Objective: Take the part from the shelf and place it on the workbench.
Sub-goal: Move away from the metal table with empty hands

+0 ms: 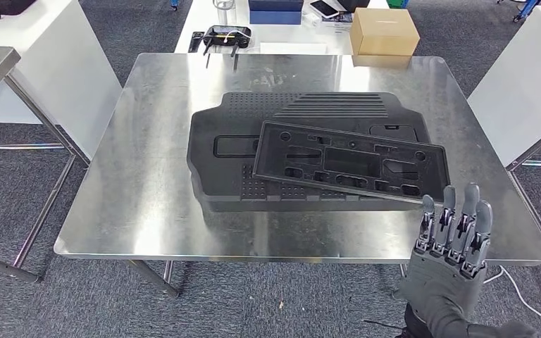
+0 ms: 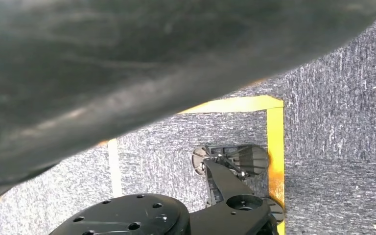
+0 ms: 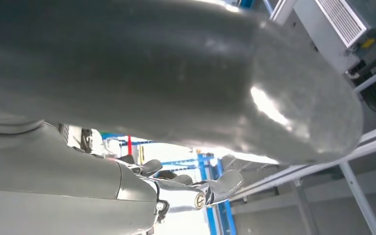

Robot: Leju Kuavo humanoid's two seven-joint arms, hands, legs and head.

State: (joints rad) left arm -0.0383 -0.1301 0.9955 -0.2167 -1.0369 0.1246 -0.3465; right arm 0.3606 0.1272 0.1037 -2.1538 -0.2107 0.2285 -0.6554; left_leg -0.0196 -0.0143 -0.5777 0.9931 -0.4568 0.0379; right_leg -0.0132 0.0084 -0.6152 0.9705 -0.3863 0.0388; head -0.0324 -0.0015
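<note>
The flat black rectangular plastic tray part is seen lying on the larger black ribbed panel on the steel surface, long axis crosswise. The right hand is raised nearer it, fingers extended, holding nothing.

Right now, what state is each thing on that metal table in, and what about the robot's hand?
Flat black part: resting tilted on the larger part.
Larger black part: flat on the workbench.
Cardboard box: closed.
Right hand: raised, fingers straight, holding nothing.
</note>
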